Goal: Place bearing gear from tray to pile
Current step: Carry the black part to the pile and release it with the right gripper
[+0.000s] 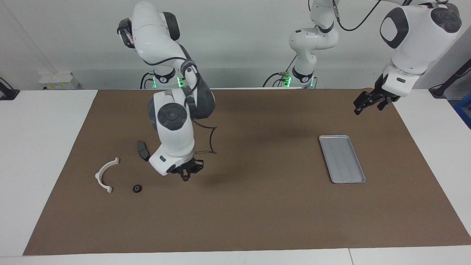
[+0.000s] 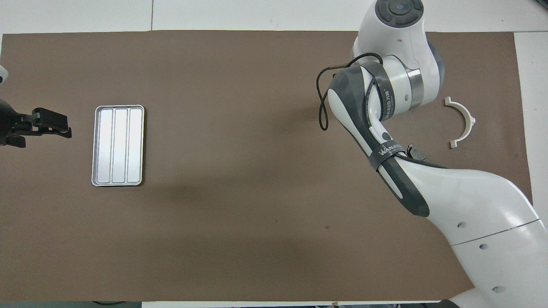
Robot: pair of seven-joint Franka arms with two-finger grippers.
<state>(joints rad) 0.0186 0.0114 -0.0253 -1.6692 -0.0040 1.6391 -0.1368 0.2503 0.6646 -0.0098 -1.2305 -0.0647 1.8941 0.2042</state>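
Tray (image 1: 342, 158) bare; my right gripper (image 1: 186, 176), jaws pressed together on something I can't make out, hangs beside the pile; release left; left gripper (image 1: 369, 102), spread, waits.

Both arms (image 1: 173, 121) were glossy white with dark grey joint caps and elbow bands, looped black cables, small screw holes on the shells, a lettered black strap (image 2: 387, 150), green-lit bases (image 1: 287, 79), and black tools.
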